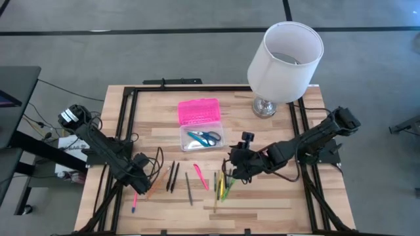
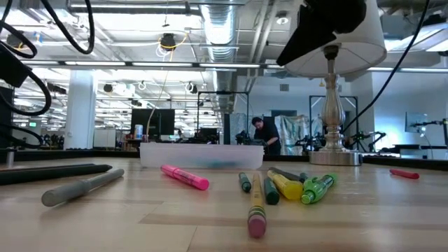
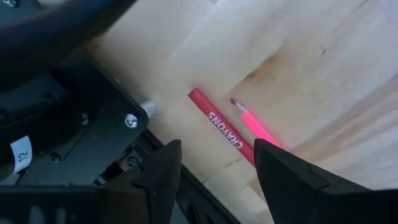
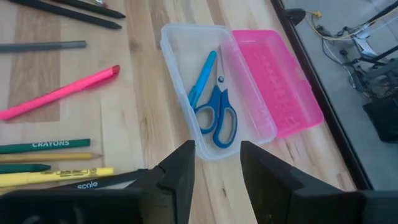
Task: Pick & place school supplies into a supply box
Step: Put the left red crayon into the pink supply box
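Observation:
The supply box's clear base point(image 1: 202, 138) rests on the table's middle with blue-handled scissors point(image 4: 217, 115) and a blue pen point(image 4: 202, 78) inside; its pink lid point(image 1: 198, 111) lies open on the far side. Loose pens, pencils and markers lie in a row nearer the front: black pens point(image 1: 172, 177), a pink marker point(image 1: 200, 177), a green and yellow cluster point(image 1: 223, 187). My left gripper point(image 3: 214, 171) points down, open, over a red crayon pencil point(image 3: 217, 124) and a pink pen point(image 3: 258, 127) at the front left. My right gripper point(image 4: 217, 165) is open above the cluster, facing the box.
A white lamp point(image 1: 283, 62) stands at the table's far right, to the right of the box. A black frame rail point(image 1: 128, 124) runs along the table's left side next to my left arm. A small red thing point(image 2: 404, 173) lies apart from the row. Bare wood lies along the front edge.

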Available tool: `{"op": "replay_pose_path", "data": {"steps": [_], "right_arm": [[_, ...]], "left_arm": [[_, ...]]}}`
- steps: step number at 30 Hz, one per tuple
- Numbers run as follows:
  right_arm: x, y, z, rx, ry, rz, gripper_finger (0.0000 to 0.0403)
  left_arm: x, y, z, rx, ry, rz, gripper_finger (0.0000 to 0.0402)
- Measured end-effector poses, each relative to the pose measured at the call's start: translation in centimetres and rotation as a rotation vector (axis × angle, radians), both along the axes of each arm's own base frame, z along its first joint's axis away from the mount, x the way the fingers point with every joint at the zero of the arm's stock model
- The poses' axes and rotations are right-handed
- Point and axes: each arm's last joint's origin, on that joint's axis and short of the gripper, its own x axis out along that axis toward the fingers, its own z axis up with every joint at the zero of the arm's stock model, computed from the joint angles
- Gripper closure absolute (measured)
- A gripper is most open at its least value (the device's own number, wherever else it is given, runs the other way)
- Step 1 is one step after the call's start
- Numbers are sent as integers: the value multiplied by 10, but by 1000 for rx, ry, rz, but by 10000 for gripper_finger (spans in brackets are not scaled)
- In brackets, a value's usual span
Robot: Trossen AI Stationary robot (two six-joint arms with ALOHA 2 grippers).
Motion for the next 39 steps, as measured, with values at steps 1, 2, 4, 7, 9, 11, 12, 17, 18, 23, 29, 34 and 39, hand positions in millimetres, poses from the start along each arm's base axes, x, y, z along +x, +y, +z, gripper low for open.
{"op": "replay_pose_path", "data": {"steps": [1,2,4,7,9,11,12,17,18,23,29,34,39], "right_arm": [[0,0,0,1,-1,-1,280],[0,0,0,4,-2,-3,280],[0,0,0,5,-3,-4,280],[0,0,0,5,-3,-4,281],[0,0,0,5,-3,-5,281],[0,0,0,5,-3,-5,281],[0,0,0,5,-3,-5,280],[0,0,0,5,-3,-5,281],[0,0,0,5,-3,-5,281],[0,0,0,6,-3,-5,280],[0,0,0,8,-2,-3,281],[0,0,0,8,-2,-3,280],[0,0,0,9,-2,-3,282]], "left_arm": [[0,0,0,3,-2,8,205],[0,0,0,7,-6,16,205],[0,0,0,20,-19,29,205],[1,0,-3,13,-33,48,205],[1,0,-8,-7,-44,52,205],[0,0,-13,-36,-48,62,205],[0,0,-14,-45,-47,72,205],[-3,1,-16,-44,-18,113,205],[-3,1,-16,-44,-16,115,205],[-3,1,-16,-40,-15,120,205],[-4,2,-16,-27,-12,136,205],[-3,1,-16,-32,-17,135,205],[-3,-4,-17,-62,-49,113,205]]}}
